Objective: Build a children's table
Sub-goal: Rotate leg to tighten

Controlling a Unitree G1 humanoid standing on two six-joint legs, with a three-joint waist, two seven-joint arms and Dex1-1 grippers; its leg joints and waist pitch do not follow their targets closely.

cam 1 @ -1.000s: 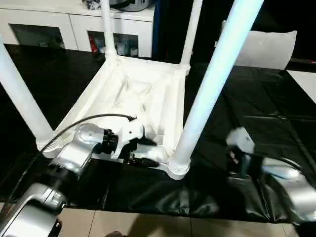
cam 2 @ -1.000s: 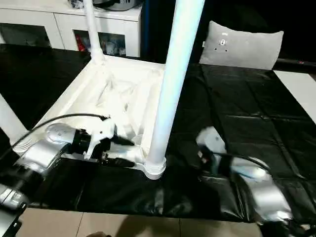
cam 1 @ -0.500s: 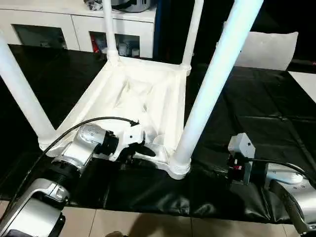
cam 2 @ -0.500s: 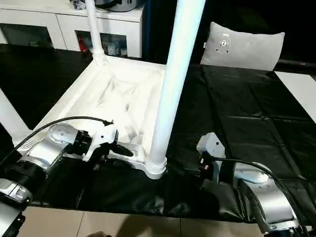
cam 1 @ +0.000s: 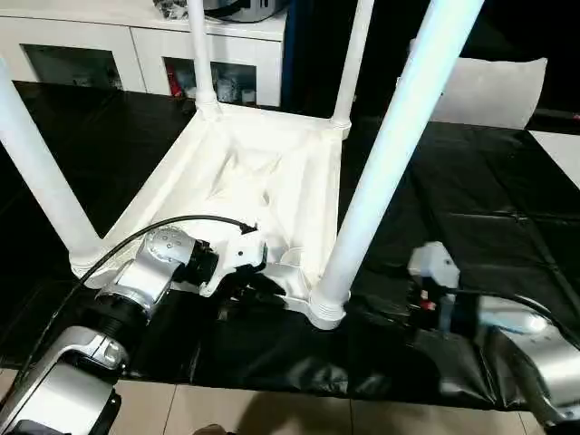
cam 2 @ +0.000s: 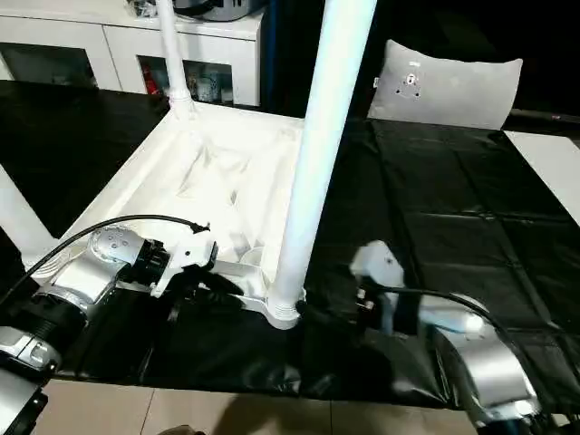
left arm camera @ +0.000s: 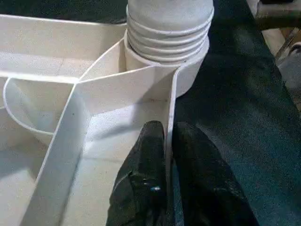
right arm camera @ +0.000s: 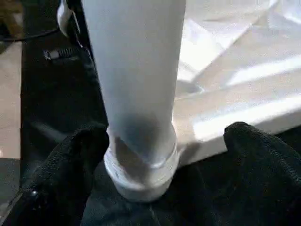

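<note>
Tabletop (cam 1: 263,181) lies upside down on the black-covered worktop (cam 1: 471,208), its four legs (cam 1: 390,154) standing up from the corner sockets. We see our left gripper (left arm camera: 168,155) pinched shut on the thin near rim (left arm camera: 170,113) beside the near-right socket (left arm camera: 188,70). Our right gripper (right arm camera: 160,155) stands wide open, fingers (right arm camera: 70,165) either side of that leg's base without touching it.
</note>
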